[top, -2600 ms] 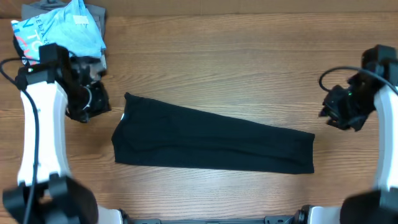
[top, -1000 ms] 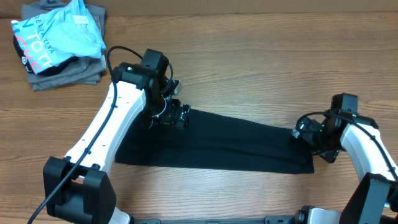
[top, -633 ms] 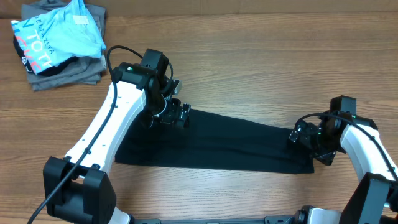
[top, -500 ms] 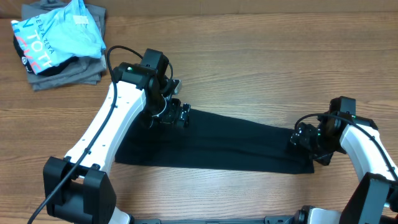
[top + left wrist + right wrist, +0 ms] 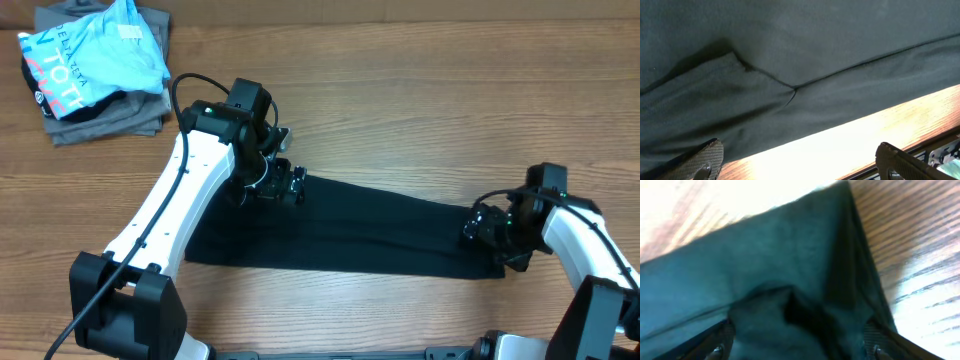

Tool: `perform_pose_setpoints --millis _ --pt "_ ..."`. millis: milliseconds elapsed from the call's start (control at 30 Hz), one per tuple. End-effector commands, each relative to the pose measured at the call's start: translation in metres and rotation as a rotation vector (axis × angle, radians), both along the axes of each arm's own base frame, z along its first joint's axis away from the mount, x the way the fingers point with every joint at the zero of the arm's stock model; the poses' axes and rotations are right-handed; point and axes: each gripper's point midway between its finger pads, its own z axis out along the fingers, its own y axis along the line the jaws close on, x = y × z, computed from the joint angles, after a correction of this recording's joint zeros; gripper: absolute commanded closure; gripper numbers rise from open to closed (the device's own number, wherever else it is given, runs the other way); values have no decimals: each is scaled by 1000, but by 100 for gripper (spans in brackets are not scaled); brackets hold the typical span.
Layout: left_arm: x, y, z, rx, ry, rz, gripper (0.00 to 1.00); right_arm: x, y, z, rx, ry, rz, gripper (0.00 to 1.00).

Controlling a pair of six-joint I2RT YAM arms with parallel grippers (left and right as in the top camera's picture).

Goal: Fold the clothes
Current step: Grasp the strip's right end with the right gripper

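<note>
The overhead camera looks straight down from high up, taking in most of the table (image 5: 420, 90). The left wrist camera sits very close over the black trousers, toward their 9 o'clock end, seeing cloth and a strip of wood. The right wrist camera is as close at the 3 o'clock end, over a corner. All three share those trousers.

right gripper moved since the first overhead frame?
Yes. The right gripper went leftward and down in the overhead view, from clear of the black trousers to over their right end.
</note>
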Motion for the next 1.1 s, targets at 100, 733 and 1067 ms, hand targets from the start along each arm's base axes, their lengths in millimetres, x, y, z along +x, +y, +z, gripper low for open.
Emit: perform_pose_setpoints --millis 100,733,1067 --pt "-1 -2 -5 -1 5 -33 0 -13 0 -15 -21 21 4 10" --pt "1 -2 -5 -3 -1 -33 0 13 -4 20 -9 -12 4 28" --pt "2 -2 -5 -2 -9 -44 0 17 -42 30 -215 20 -60 0"
